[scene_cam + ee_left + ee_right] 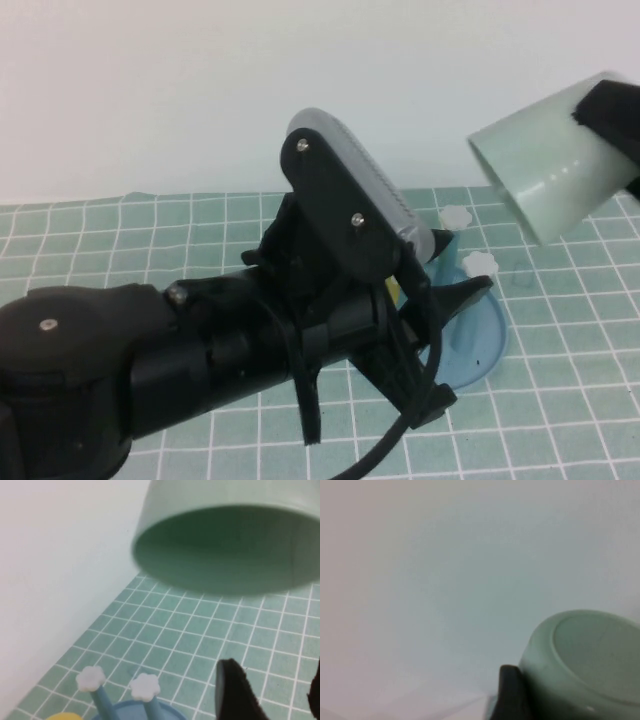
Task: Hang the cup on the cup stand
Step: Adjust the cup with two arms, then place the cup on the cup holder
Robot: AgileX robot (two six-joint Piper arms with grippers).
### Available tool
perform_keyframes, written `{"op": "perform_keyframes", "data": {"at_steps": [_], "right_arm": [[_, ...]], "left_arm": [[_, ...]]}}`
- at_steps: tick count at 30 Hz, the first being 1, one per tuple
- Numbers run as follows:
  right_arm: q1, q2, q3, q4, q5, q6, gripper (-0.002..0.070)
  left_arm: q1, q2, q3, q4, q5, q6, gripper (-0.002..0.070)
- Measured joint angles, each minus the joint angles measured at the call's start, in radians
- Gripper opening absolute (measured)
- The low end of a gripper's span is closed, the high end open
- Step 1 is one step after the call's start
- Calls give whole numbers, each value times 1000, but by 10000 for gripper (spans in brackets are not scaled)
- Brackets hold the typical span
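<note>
The pale mint-green cup [545, 165] is held high in the air at the right, tilted with its mouth facing down and left toward the cup stand. My right gripper [605, 118] is shut on its closed end; one black finger [510, 696] presses the cup's side [580, 665]. The blue cup stand [482, 345] sits on the mat below, with white flower knobs [480, 263] on its pegs. My left gripper [440, 335] is open and empty over the stand's near side. In the left wrist view the cup's mouth [225, 545] hangs above the knobs [145, 686].
A yellow cup [62, 716] sits on the stand, mostly hidden by my left arm [200, 370] in the high view. A green grid mat [560, 420] covers the table. A white wall stands behind.
</note>
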Motion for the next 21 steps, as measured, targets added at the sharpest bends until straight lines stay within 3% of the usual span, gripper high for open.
{"op": "perform_keyframes", "data": {"at_steps": [6, 7, 8, 9, 13, 21], "right_arm": [[0, -53, 0, 2, -11, -436, 523], [0, -59, 0, 2, -13, -505, 522], [0, -63, 0, 2, -15, -564, 522], [0, -68, 0, 3, -20, -613, 522], [0, -70, 0, 10, -59, -721, 521], [0, -70, 0, 23, -96, -973, 520]], "left_arm": [[0, -52, 13, 0, -28, 0, 254], [0, -63, 15, 0, -35, 0, 223], [0, -73, 17, 0, -46, -4, 83], [3, -86, 23, 0, -57, -4, 162], [5, -140, 31, 0, -165, -4, 32], [5, -232, 31, -6, -211, 126, 1]]}}
